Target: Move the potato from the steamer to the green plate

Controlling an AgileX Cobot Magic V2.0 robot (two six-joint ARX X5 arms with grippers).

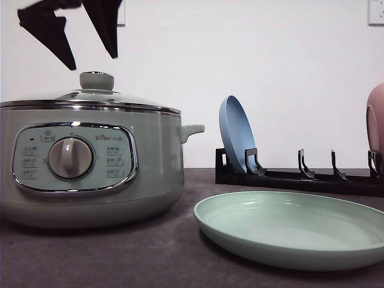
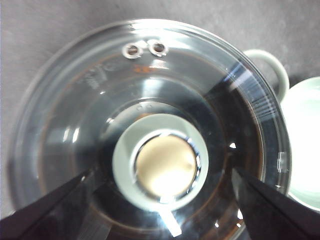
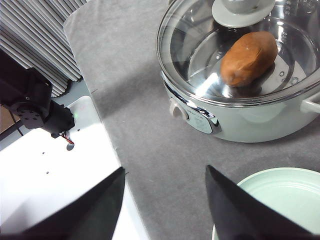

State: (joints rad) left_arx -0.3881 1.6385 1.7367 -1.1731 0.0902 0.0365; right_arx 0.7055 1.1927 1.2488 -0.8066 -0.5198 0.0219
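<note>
So far nothing is moved: the lumpy orange-brown potato (image 3: pixel 248 58) lies inside the round sage-green steamer (image 1: pixel 90 162), glass lid on. The left gripper (image 2: pixel 160 210) hovers spread above the knob; the right gripper (image 3: pixel 165 200) gapes. The shallow mint-green plate (image 1: pixel 288 231) waits bare.

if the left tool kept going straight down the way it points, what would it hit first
Most likely the lid knob of the steamer: the open left tool hangs above it, fingers either side. The gap is unclear.
</note>
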